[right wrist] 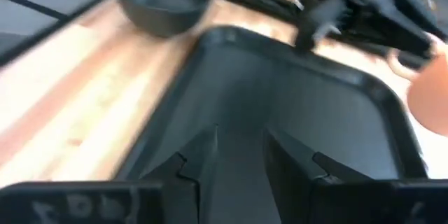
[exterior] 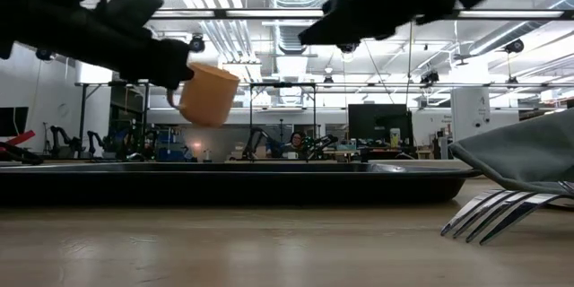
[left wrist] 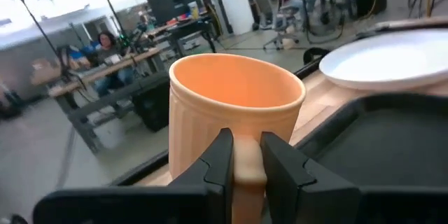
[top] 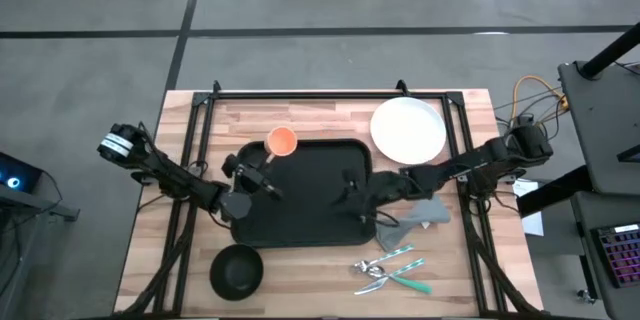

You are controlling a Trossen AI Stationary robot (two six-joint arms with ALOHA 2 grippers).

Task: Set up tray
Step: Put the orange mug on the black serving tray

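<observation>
An orange cup [top: 283, 141] hangs in my left gripper [top: 271, 157] over the far left corner of the large black tray [top: 310, 215]. In the low view the cup [exterior: 208, 94] is well above the tray [exterior: 233, 184]. My left gripper [left wrist: 246, 171] is shut on the cup [left wrist: 234, 105]. My right gripper [top: 352, 186] is open and empty over the tray's right part; in its wrist view [right wrist: 241, 150] the tray floor [right wrist: 280, 105] shows between the fingers. My left gripper pinches the cup's handle [left wrist: 246, 155] between its two fingers [left wrist: 218, 164], which reach it from the near-left side, roughly level. The cup is upright, its mouth up, and is lifted clear of the tray.
A white plate [top: 408, 128] lies on the table at the far right of the tray. A grey napkin [top: 420, 215] and cutlery [top: 390, 265] lie at the near right, with fork tines [exterior: 489, 213] in the low view. A small black bowl [top: 237, 270] stands at the near left.
</observation>
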